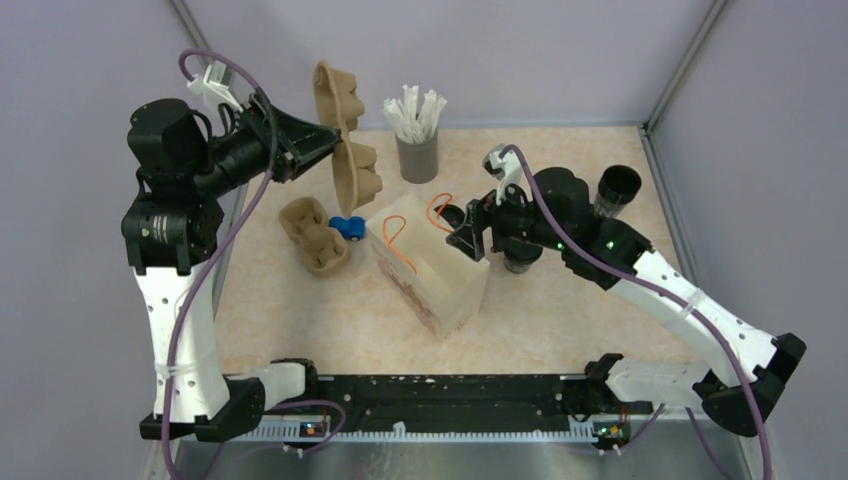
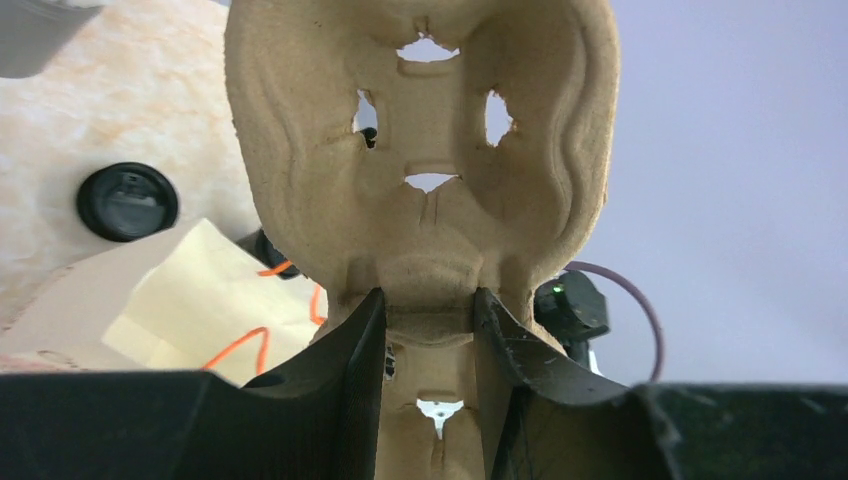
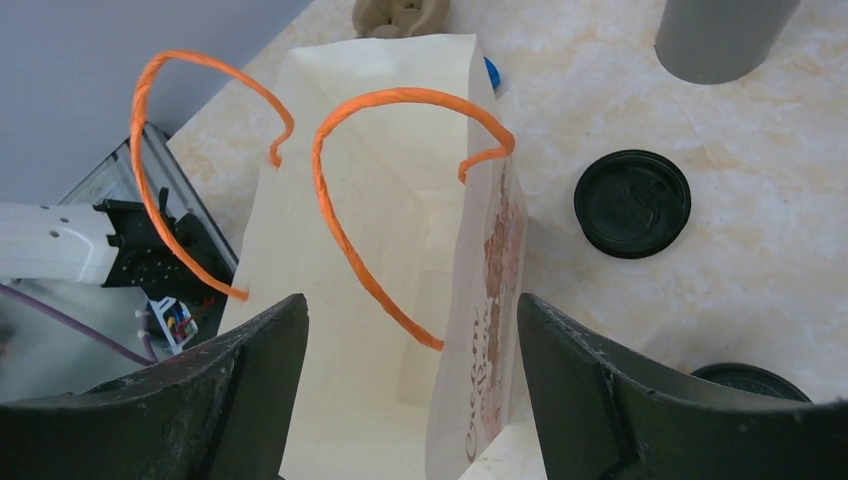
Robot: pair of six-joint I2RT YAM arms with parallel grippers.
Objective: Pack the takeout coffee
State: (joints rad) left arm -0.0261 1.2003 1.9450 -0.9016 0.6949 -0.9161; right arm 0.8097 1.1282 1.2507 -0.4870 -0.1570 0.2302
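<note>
The takeout coffee, a black tapered cup (image 1: 617,190), stands upright on the table at the right, behind my right arm. My left gripper (image 1: 335,140) is shut on a brown pulp cup carrier (image 1: 352,172) and holds it raised and on edge at the back left; the carrier (image 2: 300,130) fills the left wrist view, with the gripper (image 2: 430,305) clamped on its middle ridge. My right gripper (image 1: 462,235) is open over the mouth of the cream paper bag (image 1: 430,270) with orange handles. In the right wrist view the gripper (image 3: 410,310) straddles the bag's right wall (image 3: 490,300).
A flat black lid (image 3: 632,203) lies on the table beside the bag, and it also shows in the left wrist view (image 2: 127,201). A grey holder of white straws (image 1: 417,155) stands at the back. A second pulp carrier (image 1: 315,238) and a small blue object (image 1: 348,226) lie left of the bag.
</note>
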